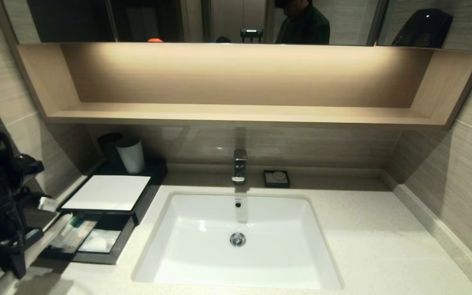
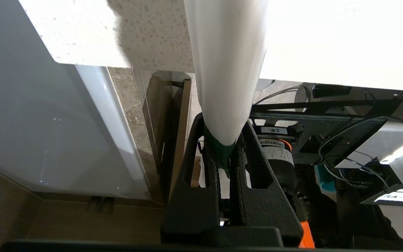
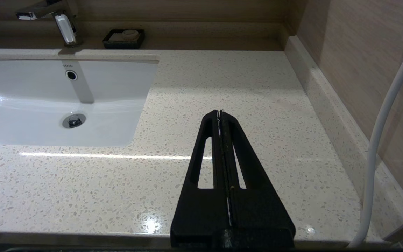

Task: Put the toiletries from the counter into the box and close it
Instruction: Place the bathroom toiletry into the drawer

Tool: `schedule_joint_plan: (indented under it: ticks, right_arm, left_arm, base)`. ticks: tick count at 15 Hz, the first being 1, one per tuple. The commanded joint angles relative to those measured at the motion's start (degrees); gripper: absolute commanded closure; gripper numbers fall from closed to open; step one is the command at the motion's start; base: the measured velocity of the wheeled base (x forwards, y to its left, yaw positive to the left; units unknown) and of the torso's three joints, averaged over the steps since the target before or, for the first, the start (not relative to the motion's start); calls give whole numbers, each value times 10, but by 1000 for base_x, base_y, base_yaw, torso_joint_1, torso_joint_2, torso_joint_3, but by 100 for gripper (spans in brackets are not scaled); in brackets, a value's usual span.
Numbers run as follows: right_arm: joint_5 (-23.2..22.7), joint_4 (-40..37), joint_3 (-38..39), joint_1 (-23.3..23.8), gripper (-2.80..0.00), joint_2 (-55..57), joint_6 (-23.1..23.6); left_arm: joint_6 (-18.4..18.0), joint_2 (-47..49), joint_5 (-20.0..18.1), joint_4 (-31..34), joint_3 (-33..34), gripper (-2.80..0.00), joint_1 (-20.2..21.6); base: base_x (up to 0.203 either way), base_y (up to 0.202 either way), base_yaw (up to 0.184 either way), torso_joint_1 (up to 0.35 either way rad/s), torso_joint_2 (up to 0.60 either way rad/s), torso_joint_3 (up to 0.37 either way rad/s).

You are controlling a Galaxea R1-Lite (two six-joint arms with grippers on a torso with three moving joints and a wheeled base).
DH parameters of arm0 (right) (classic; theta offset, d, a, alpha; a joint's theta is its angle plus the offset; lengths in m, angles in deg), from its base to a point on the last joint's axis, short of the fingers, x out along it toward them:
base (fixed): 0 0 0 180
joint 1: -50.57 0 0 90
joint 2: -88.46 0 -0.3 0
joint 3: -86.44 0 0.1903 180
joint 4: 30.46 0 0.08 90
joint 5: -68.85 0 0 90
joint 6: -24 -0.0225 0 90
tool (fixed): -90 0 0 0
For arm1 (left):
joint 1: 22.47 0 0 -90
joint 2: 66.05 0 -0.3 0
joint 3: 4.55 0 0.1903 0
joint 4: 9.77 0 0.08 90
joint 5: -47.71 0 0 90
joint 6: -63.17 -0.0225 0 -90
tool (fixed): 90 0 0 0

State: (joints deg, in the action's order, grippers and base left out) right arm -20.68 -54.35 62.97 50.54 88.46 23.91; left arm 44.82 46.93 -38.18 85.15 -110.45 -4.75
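Note:
The black box [image 1: 107, 191] with a white top panel stands at the counter's [image 1: 383, 246] left end. Its front drawer [image 1: 96, 257] is pulled open. Long pale packets [image 1: 72, 233] and a square packet [image 1: 100, 241] lie inside it. My left gripper [image 1: 41, 203] hangs at the far left, beside the drawer. In the left wrist view it [image 2: 222, 126] is shut on the green end of a long white packet [image 2: 226, 63]. My right gripper [image 3: 219, 112] is shut and empty, low over the bare counter [image 3: 240, 77] to the right of the basin [image 3: 47, 105].
A white cup [image 1: 130, 154] and a black cup [image 1: 109, 143] stand behind the box. The faucet [image 1: 239, 165] and a small black dish [image 1: 276, 178] sit behind the basin [image 1: 236, 254]. A wooden shelf [image 1: 240, 112] overhangs the back. A white cable [image 3: 387, 115] hangs at the right wall.

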Motion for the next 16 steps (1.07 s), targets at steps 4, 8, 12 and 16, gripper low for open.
schedule_joint_plan:
  ticks: [4, 8, 12, 16]
  right_arm:
    - [0, 0, 0, -1, 0, 0, 0]
    - [0, 0, 0, 0, 0, 0, 0]
    - [0, 0, 0, 0, 0, 0, 0]
    - [0, 0, 0, -1, 0, 0, 0]
  left_arm:
    - [-2, 35, -1, 3, -22, 0, -3]
    - [-2, 53, -3, 4, -35, 0, -13]
    - [-1, 70, -2, 4, -48, 0, -15]
    - [-1, 88, -3, 3, -66, 0, -15]
  base:
    - [0, 0, 0, 0, 0, 0]
    - [0, 0, 0, 0, 0, 0]
    - [0, 0, 0, 0, 0, 0]
    - [0, 0, 0, 0, 0, 0]
